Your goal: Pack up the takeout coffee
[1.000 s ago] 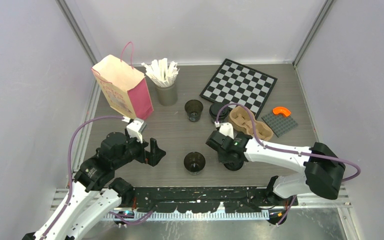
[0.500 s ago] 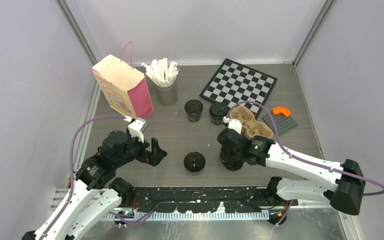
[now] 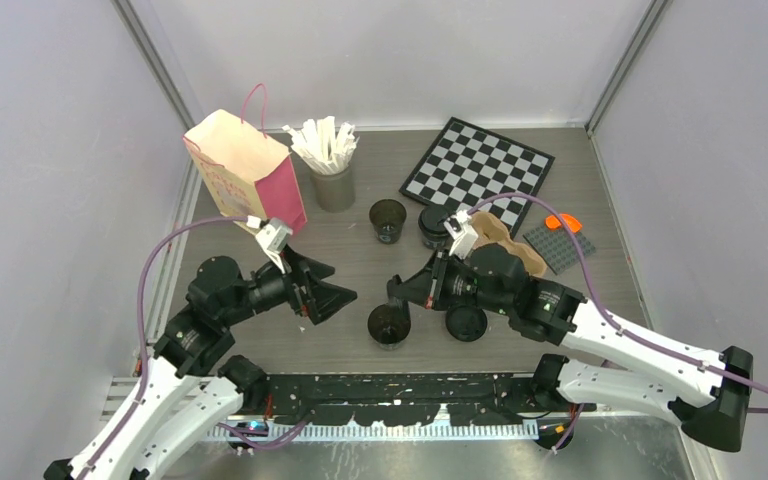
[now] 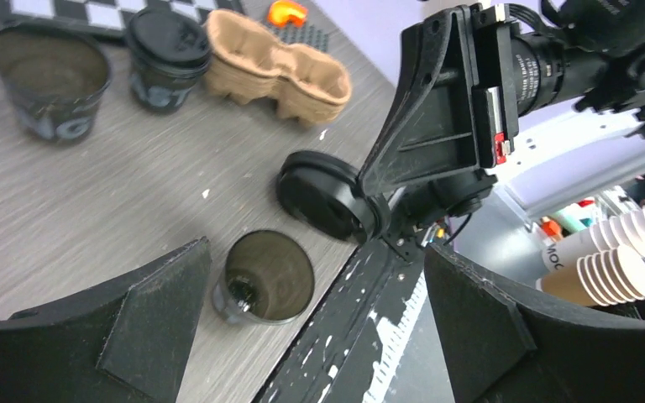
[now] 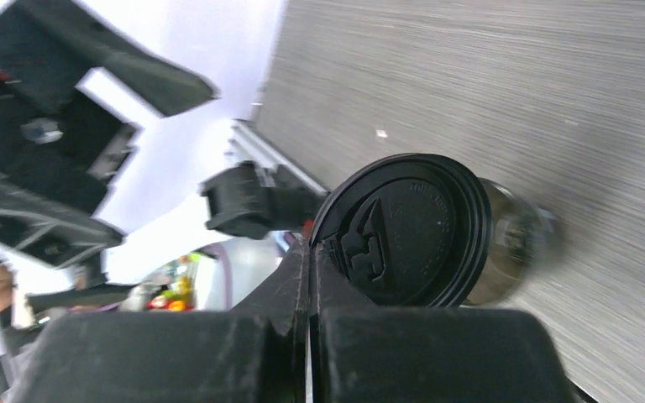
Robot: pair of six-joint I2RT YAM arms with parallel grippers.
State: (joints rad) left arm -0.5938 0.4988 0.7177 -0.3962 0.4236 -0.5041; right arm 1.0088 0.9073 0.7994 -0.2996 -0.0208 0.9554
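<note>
An open black cup (image 3: 389,325) stands near the table's front edge, also seen as the cup (image 4: 266,277) and the cup (image 5: 512,248). My right gripper (image 3: 397,292) is shut on the rim of a black lid (image 5: 403,231), which it holds tilted just above and beside that cup. The same lid (image 4: 323,191) shows in the left wrist view. My left gripper (image 3: 338,288) is open, left of the cup, and holds nothing. A second open cup (image 3: 387,220) and a lidded cup (image 3: 435,225) stand further back. Another black round lid (image 3: 467,323) sits on the table under the right arm.
A brown pulp carrier (image 3: 508,248) lies behind the right arm. At the back stand a pink paper bag (image 3: 250,185), a grey cup of white stirrers (image 3: 332,170) and a checkerboard (image 3: 478,170). A grey studded plate (image 3: 560,245) with an orange piece lies at right.
My right gripper has swung left from the round lid on the table to the front cup, carrying a lid. My left gripper has turned and moved toward the cup, still open.
</note>
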